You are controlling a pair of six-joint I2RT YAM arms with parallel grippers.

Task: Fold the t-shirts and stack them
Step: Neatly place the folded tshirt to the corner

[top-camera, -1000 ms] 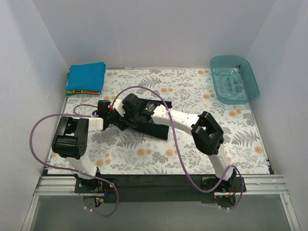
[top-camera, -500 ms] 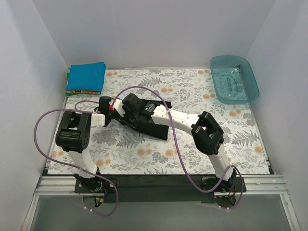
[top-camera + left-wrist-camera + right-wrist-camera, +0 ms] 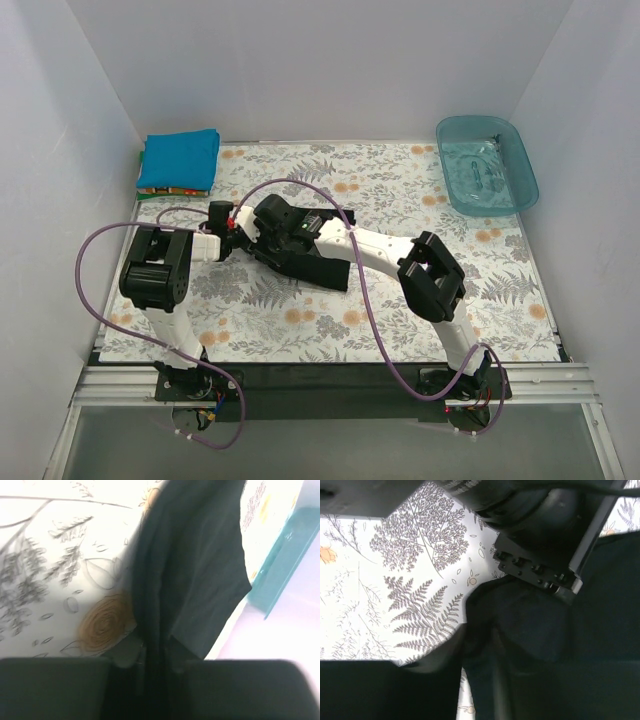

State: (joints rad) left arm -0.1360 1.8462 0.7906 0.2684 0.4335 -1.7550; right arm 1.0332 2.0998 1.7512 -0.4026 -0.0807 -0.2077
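The black t-shirt [image 3: 322, 266] lies folded mid-table. At its left edge both grippers meet. My left gripper [image 3: 240, 240] is shut on a fold of the black cloth [image 3: 200, 555], which runs up between its fingers [image 3: 152, 650]. My right gripper [image 3: 258, 234] stands open right beside it, and the shirt's edge [image 3: 545, 630] lies loose between its parted fingers [image 3: 475, 647]. The left arm's wrist [image 3: 545, 530] fills the top of the right wrist view. The blue t-shirt [image 3: 180, 158] sits folded at the back left, on slivers of orange and green shirts [image 3: 175, 190].
A translucent teal tub [image 3: 487, 165] stands at the back right and shows at the right edge of the left wrist view [image 3: 285, 560]. The floral tablecloth [image 3: 400, 310] covers the table. White walls close in the left, back and right.
My left gripper has moved slightly right and shut on the black shirt's edge. My right gripper, shut before, has parted its jaws.
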